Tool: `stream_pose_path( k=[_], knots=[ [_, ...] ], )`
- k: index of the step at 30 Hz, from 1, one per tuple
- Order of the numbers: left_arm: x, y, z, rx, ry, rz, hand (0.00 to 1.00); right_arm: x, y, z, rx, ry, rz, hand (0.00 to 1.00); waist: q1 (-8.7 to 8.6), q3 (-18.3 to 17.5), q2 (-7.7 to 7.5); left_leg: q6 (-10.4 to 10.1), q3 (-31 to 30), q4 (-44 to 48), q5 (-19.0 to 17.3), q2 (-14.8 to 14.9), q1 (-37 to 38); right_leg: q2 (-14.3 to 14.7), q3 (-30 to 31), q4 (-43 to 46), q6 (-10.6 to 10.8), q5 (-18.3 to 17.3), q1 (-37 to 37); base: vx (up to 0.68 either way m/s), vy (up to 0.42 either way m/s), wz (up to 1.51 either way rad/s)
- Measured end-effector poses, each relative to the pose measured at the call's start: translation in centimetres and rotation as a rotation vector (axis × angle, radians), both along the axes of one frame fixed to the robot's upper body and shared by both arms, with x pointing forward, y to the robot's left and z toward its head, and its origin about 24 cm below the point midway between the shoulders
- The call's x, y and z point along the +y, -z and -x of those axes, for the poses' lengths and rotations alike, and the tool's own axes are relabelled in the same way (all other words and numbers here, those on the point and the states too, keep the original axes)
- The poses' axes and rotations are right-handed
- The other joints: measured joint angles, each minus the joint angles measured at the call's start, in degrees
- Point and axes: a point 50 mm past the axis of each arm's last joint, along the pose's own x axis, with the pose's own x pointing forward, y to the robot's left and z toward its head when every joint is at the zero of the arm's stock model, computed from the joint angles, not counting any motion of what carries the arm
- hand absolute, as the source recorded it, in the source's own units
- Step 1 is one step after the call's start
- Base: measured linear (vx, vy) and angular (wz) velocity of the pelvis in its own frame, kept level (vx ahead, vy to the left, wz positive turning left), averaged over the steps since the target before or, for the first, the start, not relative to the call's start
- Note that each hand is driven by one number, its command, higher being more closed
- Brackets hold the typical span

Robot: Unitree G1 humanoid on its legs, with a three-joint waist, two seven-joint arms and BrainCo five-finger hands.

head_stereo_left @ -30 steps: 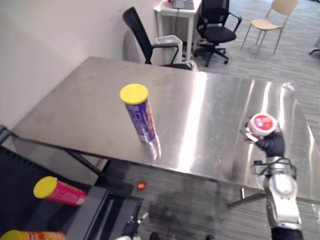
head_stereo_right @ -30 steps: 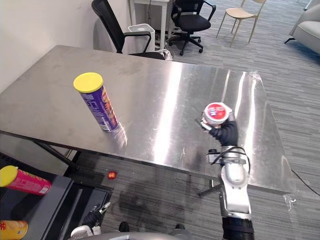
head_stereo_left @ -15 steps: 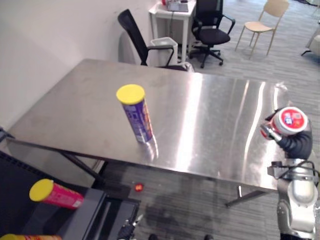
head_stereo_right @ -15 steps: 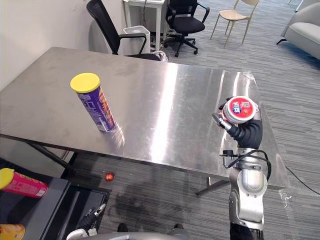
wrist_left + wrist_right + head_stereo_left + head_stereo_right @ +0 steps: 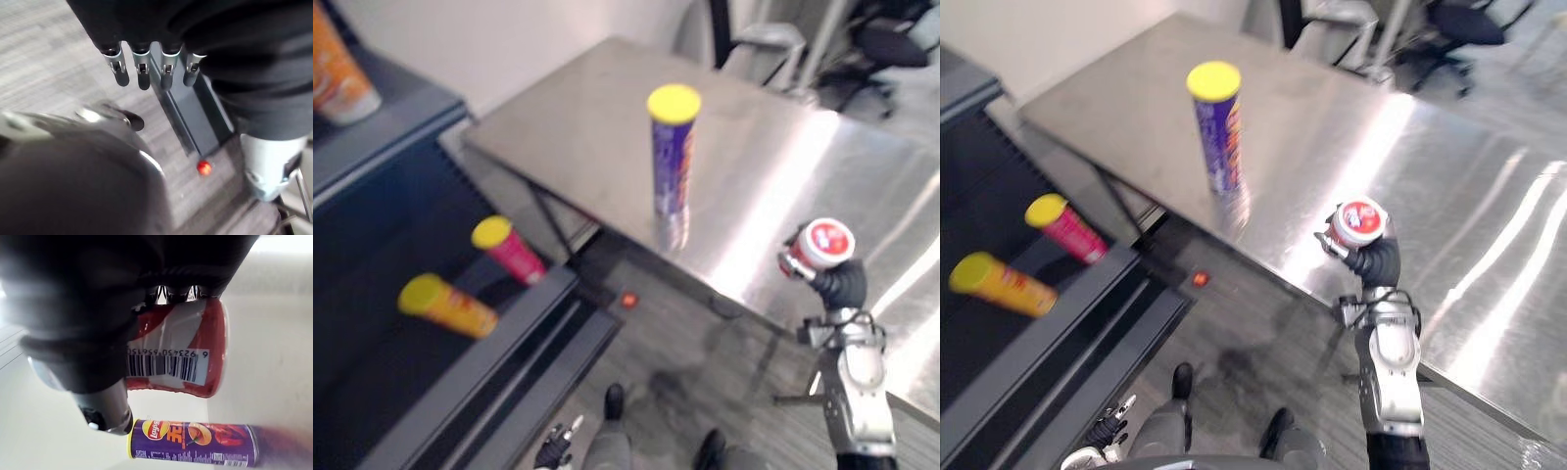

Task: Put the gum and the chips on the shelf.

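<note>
well, my right hand (image 5: 842, 284) has its fingers curled tight round the round red and white gum tub (image 5: 827, 242), near the edge of the shiny steel table (image 5: 568, 117). the tall purple chips can with a yellow lid (image 5: 672, 162) stands upright on the table, well apart. my left hand (image 5: 142, 73) hangs low, fingers straight.

Head stereo pair looking down, sharing the table (image 5: 587, 127) — wrist cameras very close

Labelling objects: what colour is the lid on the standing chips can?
Yellow lid; right eye view shows it best.
</note>
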Motion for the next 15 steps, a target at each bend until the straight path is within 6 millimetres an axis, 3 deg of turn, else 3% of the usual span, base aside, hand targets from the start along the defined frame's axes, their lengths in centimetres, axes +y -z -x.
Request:
stream_pose_path(
  k=[1,3,4,6,7,8,9,11,15],
  knots=[
    [-0.3,0.2,1.0,0.019,-0.016,0.011,0.0,-0.2,0.2,0.0,0.009,0.022,-0.01,1.0,-0.21,-0.31,0.6,0.08,5.04,4.42,-1.1,1.99,2.86,-0.72,-2.79,-0.08,0.05,0.08,0.73,-0.12,-0.095,1.08],
    [-1.2,0.6,2.0,0.04,-0.053,0.039,0.0,-1.0,0.1,0.1,0.007,0.066,-0.008,1.0,-0.28,-1.7,2.94,-0.22,8.08,6.93,-3.87,5.22,6.29,-1.0,-7.23,0.64,0.1,0.11,0.72,-0.09,0.016,1.21],
    [-1.4,0.6,2.0,0.037,-0.057,0.047,0.0,-1.5,0.0,0.2,0.002,0.093,-0.014,1.0,-0.24,-2.01,4.27,-0.49,8.53,5.22,-3.63,5.05,6.05,-1.33,-9.37,1.32,0.21,0.13,0.8,-0.1,0.083,1.38],
    [-1.0,0.6,2.7,0.048,-0.068,0.038,0.0,-1.8,0.1,0.3,0.002,0.115,-0.028,1.0,-0.22,-2.36,3.44,-2.7,7.28,-7.32,-0.71,1.37,8.48,-1.76,-14.13,-2.04,0.19,1.16,1.89,-0.14,0.126,1.22],
    [-1.0,0.7,3.0,0.058,-0.077,0.04,0.0,-1.8,0.1,0.3,0.0,0.115,-0.029,1.0,-0.3,-2.39,3.4,-2.36,6.22,-11.21,0.13,0.36,9.88,-1.77,-15.96,-3.03,0.13,1.77,2.45,-0.12,0.136,0.95],
    [-1.0,0.8,3.3,0.071,-0.088,0.044,0.0,-2.0,0.0,0.3,-0.003,0.126,-0.033,1.0,-0.34,-2.34,3.5,-1.86,6.96,-9.62,-2.17,0.9,10.23,-1.95,-17.92,-3.01,0.42,2.56,2.8,-0.07,0.135,0.87],
    [-1.1,0.9,3.6,0.088,-0.087,0.048,0.0,-2.3,0.1,0.5,0.0,0.141,-0.04,1.0,-0.54,-2.41,3.75,-3.21,6.88,-10.11,-2.74,1.22,10.86,-2.34,-19.93,-1.57,0.89,2.85,3.37,-0.07,0.181,1.04],
    [-1.2,0.9,3.5,0.09,-0.077,0.047,0.0,-2.8,0.1,0.6,-0.002,0.17,-0.052,1.0,-1.43,-2.56,3.47,-4.37,7.11,-13.36,-2.02,-0.28,10.92,-3.96,-22.53,0.2,1.05,2.96,3.67,-0.09,0.241,0.93],
    [-0.9,0.9,3.5,0.111,-0.03,0.021,0.0,-3.0,0.2,0.8,0.004,0.205,-0.027,1.0,-1.85,-2.88,2.39,-3.42,6.57,-16.16,-1.24,-4.49,11.27,-9.1,-25.02,4.15,1.99,3.71,4.06,-0.06,0.215,0.46]
  ],
)
